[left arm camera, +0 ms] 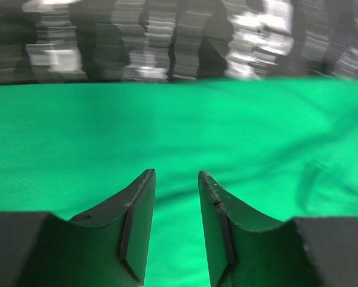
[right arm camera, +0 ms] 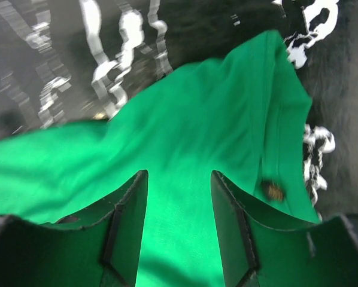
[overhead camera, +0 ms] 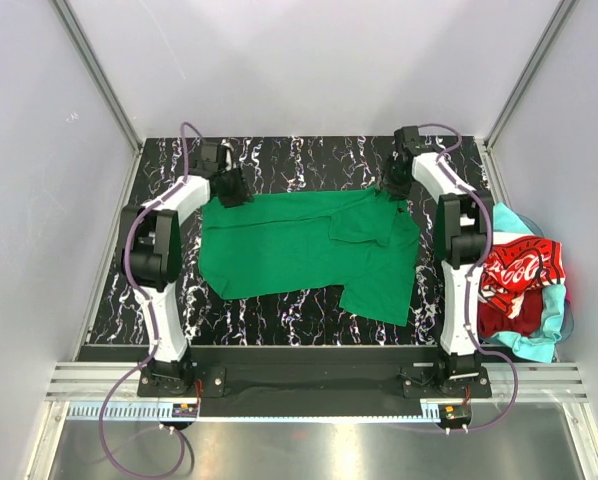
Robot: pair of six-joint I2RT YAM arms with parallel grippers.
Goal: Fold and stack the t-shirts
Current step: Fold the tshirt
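The bright green t-shirt (overhead camera: 299, 250) lies spread on the black marbled table (overhead camera: 279, 160), partly folded, with a sleeve turned over near its middle. My left gripper (overhead camera: 231, 190) is open above the shirt's far left corner; green cloth (left arm camera: 167, 125) shows under its parted fingers (left arm camera: 176, 174). My right gripper (overhead camera: 394, 187) is open above the far right corner, over green cloth (right arm camera: 227, 107) between its fingers (right arm camera: 179, 173). The red Coca-Cola t-shirt (overhead camera: 519, 272) lies crumpled on the turquoise one (overhead camera: 539, 335), off the table's right side. I cannot make out the white one.
Grey walls enclose the table at the back and both sides. A metal rail (overhead camera: 309, 385) runs along the near edge by the arm bases. A small brown tag (right arm camera: 273, 190) sits on the green cloth beside my right finger.
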